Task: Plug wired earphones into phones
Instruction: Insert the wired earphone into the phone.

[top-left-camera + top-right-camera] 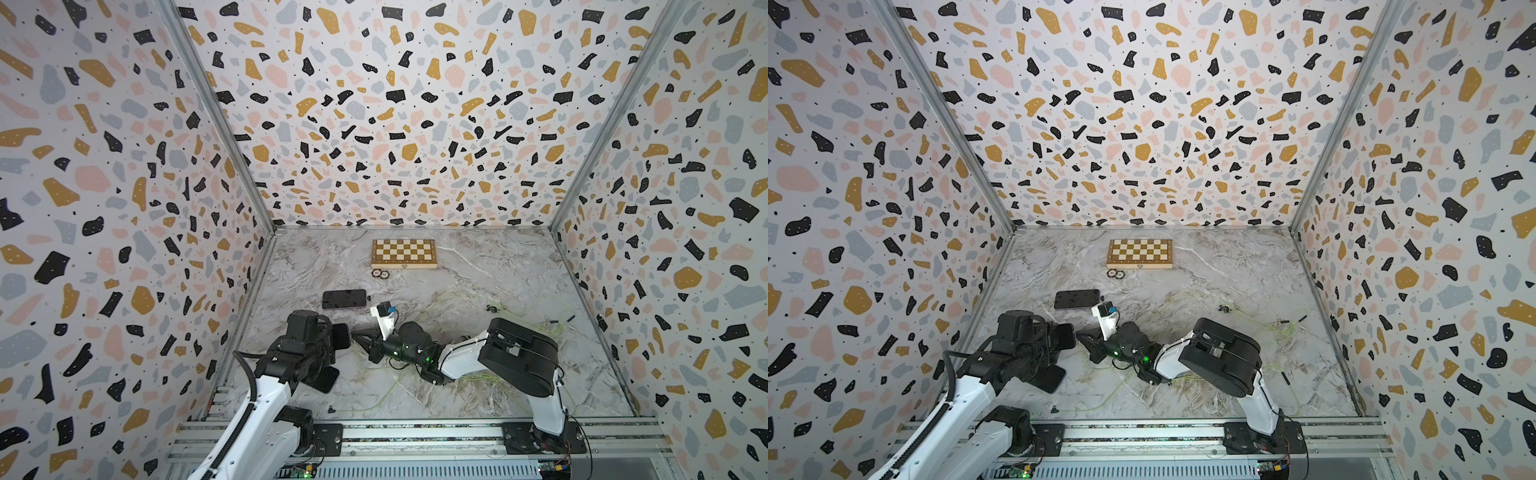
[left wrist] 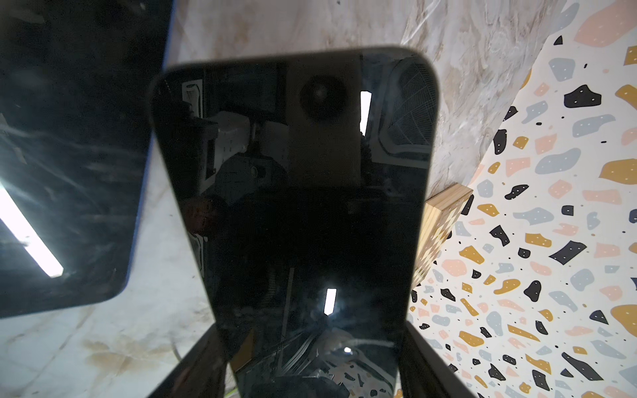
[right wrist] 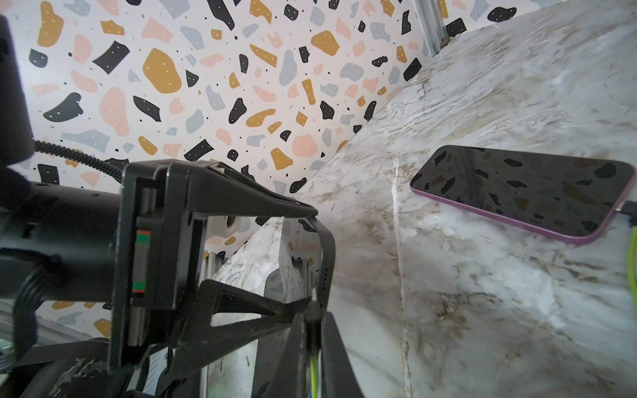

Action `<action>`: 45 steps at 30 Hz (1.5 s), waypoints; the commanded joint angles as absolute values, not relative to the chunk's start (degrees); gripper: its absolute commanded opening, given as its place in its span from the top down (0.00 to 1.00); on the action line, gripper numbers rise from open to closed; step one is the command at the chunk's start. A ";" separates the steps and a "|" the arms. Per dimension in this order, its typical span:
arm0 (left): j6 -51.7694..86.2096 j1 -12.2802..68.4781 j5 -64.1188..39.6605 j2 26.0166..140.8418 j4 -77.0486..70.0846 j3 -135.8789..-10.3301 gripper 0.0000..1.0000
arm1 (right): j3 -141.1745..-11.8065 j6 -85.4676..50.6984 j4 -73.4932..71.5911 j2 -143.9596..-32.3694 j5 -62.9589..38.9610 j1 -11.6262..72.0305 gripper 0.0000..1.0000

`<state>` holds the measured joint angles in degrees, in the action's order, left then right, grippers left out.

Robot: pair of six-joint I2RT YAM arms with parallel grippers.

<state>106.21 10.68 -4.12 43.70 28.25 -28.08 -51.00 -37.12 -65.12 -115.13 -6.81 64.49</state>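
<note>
Black plug [image 3: 313,311] tip-first toward phone [image 3: 328,262]

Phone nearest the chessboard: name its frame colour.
Phone frame: purple-pink; right wrist view shows it best.

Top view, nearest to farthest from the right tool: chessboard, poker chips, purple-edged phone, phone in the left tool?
1. Phone in the left tool, at the right tool's tips.
2. Purple-edged phone, just behind, lying flat.
3. Poker chips, farther back.
4. Chessboard, farthest back.
</note>
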 commanded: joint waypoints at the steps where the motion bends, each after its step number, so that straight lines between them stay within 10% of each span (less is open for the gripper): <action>1: 106.51 10.97 -3.54 42.58 25.95 -29.47 0.43 | -50.93 -37.44 -66.19 -114.83 -7.05 64.25 1.00; 45: 106.18 11.15 -4.42 42.97 24.88 -29.70 0.43 | -50.97 -36.83 -67.72 -115.15 -8.73 64.27 1.00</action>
